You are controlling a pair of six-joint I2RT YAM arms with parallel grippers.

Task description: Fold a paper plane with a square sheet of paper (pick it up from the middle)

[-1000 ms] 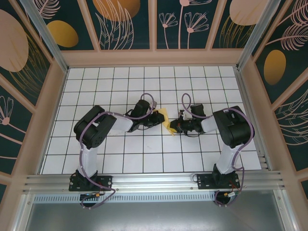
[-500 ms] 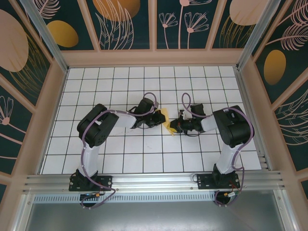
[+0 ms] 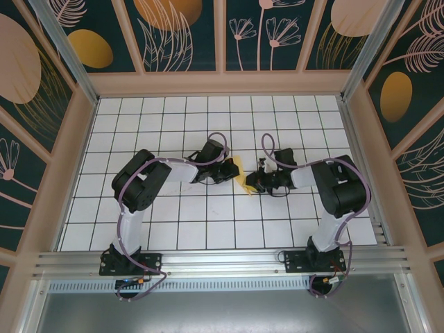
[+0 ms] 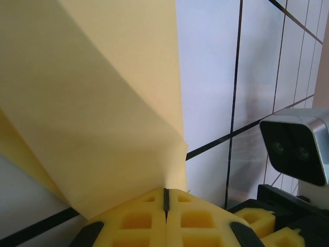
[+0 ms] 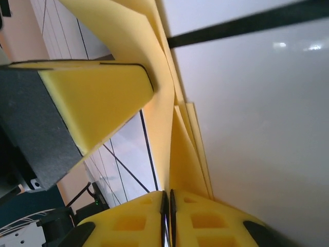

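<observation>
Closest to the left wrist camera, the left fingers are pressing flat against each other, showing only a hairline seam between their waffled yellow foam pads, and they are clamping the lower edge of the yellow paper. The sheet is rising out of that seam as a smooth matte panel with a soft bend. It is running off the top and left of the frame, so its outline is not readable there. Past its straight right edge, the glossy white counter with thin black grid lines is showing. A grey camera housing with two lenses is sitting near the right border, partly cut off.

In the right wrist view, the right fingers are leaving just a thin slit between their pads. Several stacked layers of the paper are tapering down into it, so they appear to be gripping the folded edge. Just beyond, a foam wedge on a black backing is lying against the paper's far face.

From above, both arms are reaching inward, and the left fingers and right fingers are meeting at the small yellow paper mid-counter. The paper is largely hidden by them, so its folds are hard to make out. Dark walls with orange ovals are closing the far side.
</observation>
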